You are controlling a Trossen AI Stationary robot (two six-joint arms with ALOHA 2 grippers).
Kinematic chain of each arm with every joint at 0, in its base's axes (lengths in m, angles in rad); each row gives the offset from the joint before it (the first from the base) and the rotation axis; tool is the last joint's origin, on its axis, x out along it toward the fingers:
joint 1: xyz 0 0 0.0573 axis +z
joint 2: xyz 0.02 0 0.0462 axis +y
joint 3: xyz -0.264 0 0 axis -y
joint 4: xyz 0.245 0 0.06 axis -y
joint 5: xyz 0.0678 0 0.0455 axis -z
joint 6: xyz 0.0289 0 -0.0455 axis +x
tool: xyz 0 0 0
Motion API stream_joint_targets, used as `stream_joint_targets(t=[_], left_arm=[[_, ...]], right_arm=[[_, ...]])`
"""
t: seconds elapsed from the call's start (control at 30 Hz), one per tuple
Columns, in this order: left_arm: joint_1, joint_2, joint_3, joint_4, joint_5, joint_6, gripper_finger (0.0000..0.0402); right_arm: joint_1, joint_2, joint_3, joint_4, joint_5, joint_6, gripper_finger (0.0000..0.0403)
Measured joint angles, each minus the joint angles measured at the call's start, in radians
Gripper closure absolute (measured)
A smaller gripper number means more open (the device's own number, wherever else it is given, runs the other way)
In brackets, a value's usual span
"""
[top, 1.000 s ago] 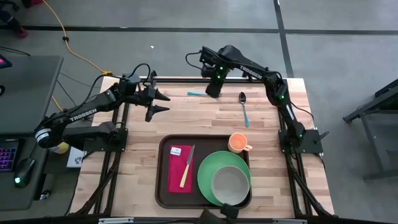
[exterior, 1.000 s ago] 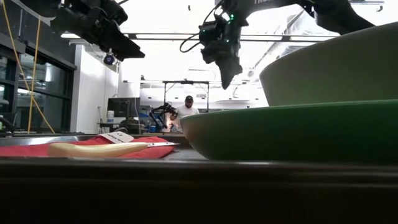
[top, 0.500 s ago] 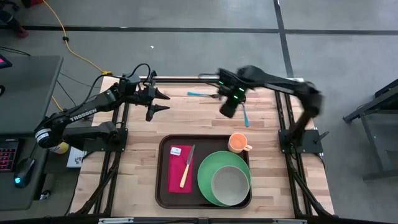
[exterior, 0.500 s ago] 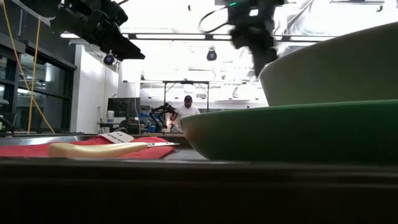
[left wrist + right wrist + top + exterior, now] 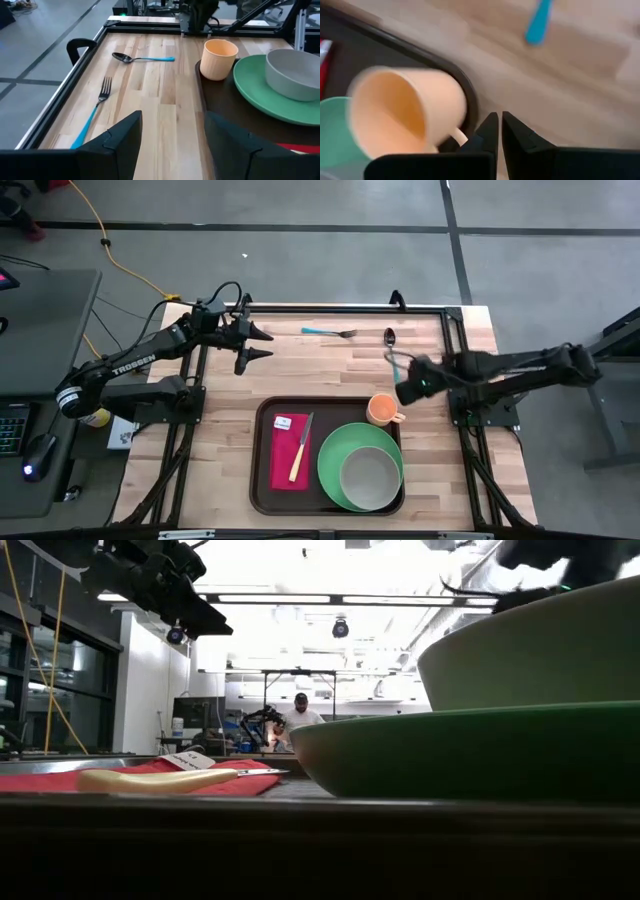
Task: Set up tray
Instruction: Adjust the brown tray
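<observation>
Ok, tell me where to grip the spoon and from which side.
Grip the spoon by its blue handle, coming straight down from above. It lies flat on the bare table, dark bowl toward the far edge. The handle's near end sits close to the right gripper.

Left gripper hovering with fingers spread; right gripper reaching low, blurred, fingers seemingly pressing nearly together.

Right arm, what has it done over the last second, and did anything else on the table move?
The right gripper swung from beside the fork at the far edge, past the spoon, to just beside the orange cup at the tray corner, fingers nearly together, holding nothing. The left gripper, fork, spoon, cup and tray contents stayed put.
</observation>
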Motion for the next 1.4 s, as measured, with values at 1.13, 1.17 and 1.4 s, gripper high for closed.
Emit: stream_joint_targets(t=[1.13,1.17,1.4], left_arm=[[0.000,0.000,0.000,0.000,0.018,-0.018,0.0158],[0.000,0.000,0.000,0.000,0.018,-0.018,0.0158],[0.000,0.000,0.000,0.000,0.018,-0.006,0.0158]], right_arm=[[0.342,0.195,-0.229,0.464,0.050,0.430,0.0402],[0.342,0.195,-0.229,0.466,0.050,0.424,0.0401],[0.342,0.196,-0.231,0.484,0.057,0.401,0.0360]])
